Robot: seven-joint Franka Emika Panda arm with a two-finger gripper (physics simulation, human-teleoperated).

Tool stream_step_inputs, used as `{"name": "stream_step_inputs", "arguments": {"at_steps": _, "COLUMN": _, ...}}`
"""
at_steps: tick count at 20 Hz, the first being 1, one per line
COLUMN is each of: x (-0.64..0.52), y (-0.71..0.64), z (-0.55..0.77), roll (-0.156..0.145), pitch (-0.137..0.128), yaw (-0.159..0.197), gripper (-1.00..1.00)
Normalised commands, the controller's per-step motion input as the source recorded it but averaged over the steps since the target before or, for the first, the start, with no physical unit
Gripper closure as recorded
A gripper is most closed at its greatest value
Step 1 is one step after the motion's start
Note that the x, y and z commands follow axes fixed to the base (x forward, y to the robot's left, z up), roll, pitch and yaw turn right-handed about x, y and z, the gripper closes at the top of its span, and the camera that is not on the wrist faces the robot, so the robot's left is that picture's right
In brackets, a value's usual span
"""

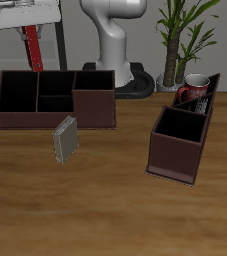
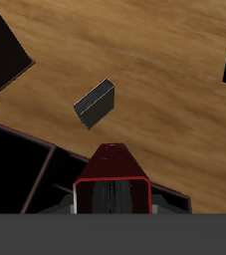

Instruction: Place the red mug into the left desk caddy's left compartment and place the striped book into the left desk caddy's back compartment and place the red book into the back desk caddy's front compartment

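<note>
My gripper (image 1: 31, 28) is up high at the back of the table, shut on the top of the red book (image 1: 32, 52). The book hangs upright above the back desk caddy (image 1: 95, 108), over its far corner section. In the wrist view the red book (image 2: 113, 177) fills the foreground, with the caddy's dark compartments (image 2: 20, 169) beneath it. The red mug (image 1: 193, 92) sits inside the right desk caddy (image 1: 175, 152), toward its far end. The striped book (image 1: 212, 84) stands slanted in the slot just beside the mug.
A plain grey book (image 1: 65, 140) (image 2: 96, 104) stands on the wood in front of the back desk caddy. The robot base (image 1: 115, 55) and a potted plant (image 1: 180, 35) stand behind the caddies.
</note>
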Motion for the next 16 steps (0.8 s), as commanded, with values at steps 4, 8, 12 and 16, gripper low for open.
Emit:
{"name": "stream_step_inputs", "arguments": {"at_steps": 4, "x": 0.1, "y": -0.45, "z": -0.13, "roll": 0.001, "pitch": 0.071, "yaw": 0.16, "gripper": 1.0}}
{"name": "stream_step_inputs", "arguments": {"at_steps": 8, "x": 0.06, "y": -0.22, "z": -0.3, "roll": 0.007, "pitch": 0.092, "yaw": 0.188, "gripper": 1.0}}
{"name": "stream_step_inputs", "arguments": {"at_steps": 12, "x": -0.06, "y": -0.06, "z": -0.21, "roll": 0.025, "pitch": 0.085, "yaw": 0.189, "gripper": 1.0}}
{"name": "stream_step_inputs", "arguments": {"at_steps": 16, "x": 0.05, "y": -0.08, "z": -0.09, "roll": 0.015, "pitch": 0.067, "yaw": 0.251, "gripper": 1.0}}
